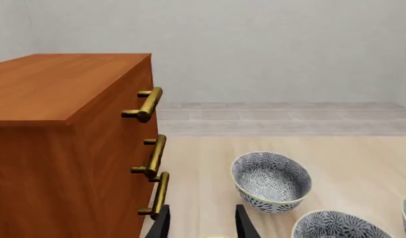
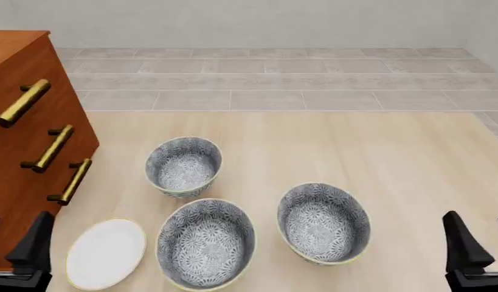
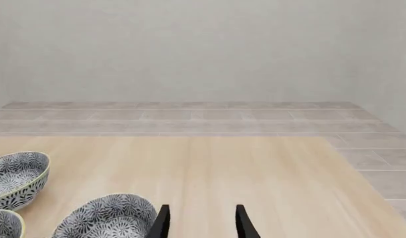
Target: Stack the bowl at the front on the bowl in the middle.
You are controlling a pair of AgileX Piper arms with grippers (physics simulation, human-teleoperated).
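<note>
Three floral bowls with pale-yellow rims stand on the table. The bowl at the front (image 2: pixel 205 243) is nearest me, left of centre; it also shows in the wrist views (image 1: pixel 338 225) (image 3: pixel 4 223). The bowl in the middle (image 2: pixel 323 222) sits to its right and slightly further back, well to the left of the right gripper (image 3: pixel 107 218). My left gripper (image 2: pixel 12 240) (image 1: pixel 203 230) is open and empty at the near left, beside the cabinet. My right gripper (image 2: pixel 482 240) (image 3: pixel 201 225) is open and empty at the near right.
A third, identical bowl (image 2: pixel 183 165) (image 1: pixel 271 181) stands furthest back. A flat white plate (image 2: pixel 107 252) lies left of the front bowl. A wooden cabinet (image 2: pixel 25 140) with brass handles (image 2: pixel 50 149) fills the left side. Tiled floor lies beyond the table's far edge.
</note>
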